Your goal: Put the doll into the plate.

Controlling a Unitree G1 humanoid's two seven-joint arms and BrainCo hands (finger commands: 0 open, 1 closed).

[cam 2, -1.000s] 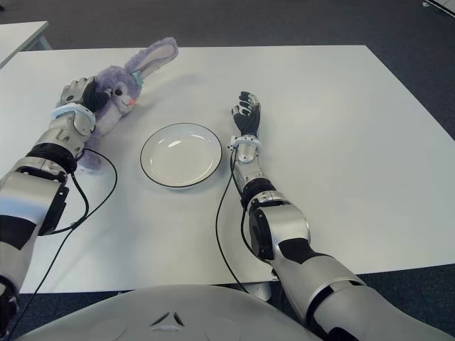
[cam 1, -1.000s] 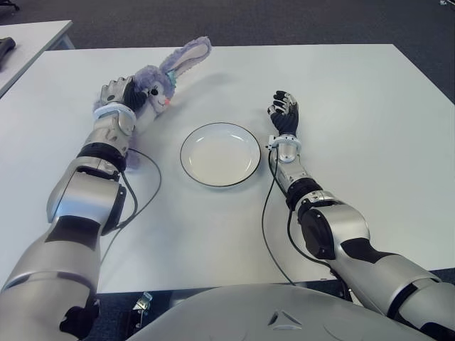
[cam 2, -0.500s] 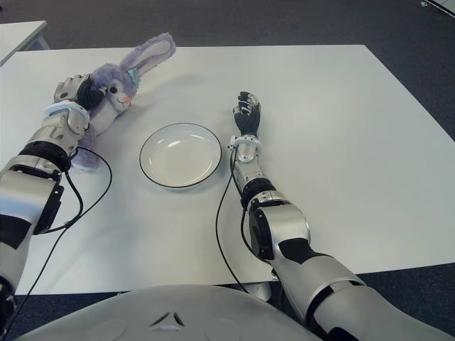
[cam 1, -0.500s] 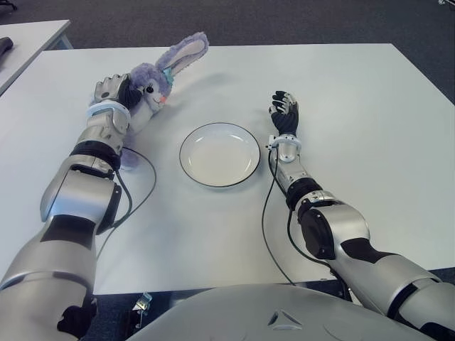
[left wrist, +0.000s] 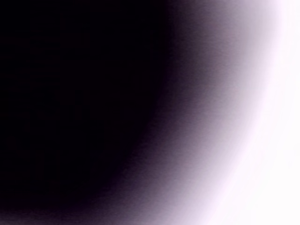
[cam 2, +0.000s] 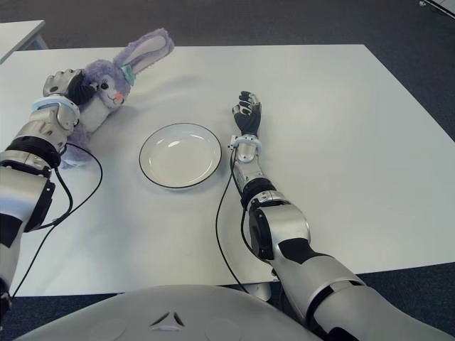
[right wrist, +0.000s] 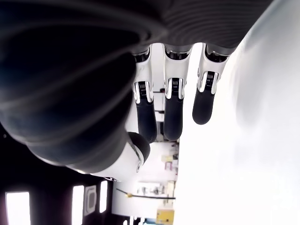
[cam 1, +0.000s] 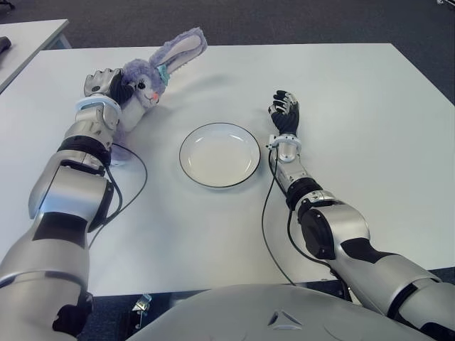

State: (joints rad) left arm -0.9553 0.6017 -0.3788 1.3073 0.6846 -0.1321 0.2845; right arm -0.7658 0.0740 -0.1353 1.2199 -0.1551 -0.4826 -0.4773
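1. A lavender-purple plush doll (cam 1: pixel 146 78) with pale pink inner ears, a white muzzle, a small orange-pink nose and a teal tag at the ear.
2. A white plate (cam 1: pixel 220 154) edged with a thin dark rim.
3. A plain white table (cam 1: pixel 370 99) above dark grey carpet (cam 1: pixel 284 21).
4. The left hand (cam 1: pixel 103 85), silver-grey with black fingers and a white wrist band.
5. The right hand (cam 1: pixel 284 114), black with silver knuckle segments; its wrist view shows white finger joints (right wrist: pixel 172 89) and black tips.
6. Black cables (cam 1: pixel 266 220) trailing across the white tabletop.
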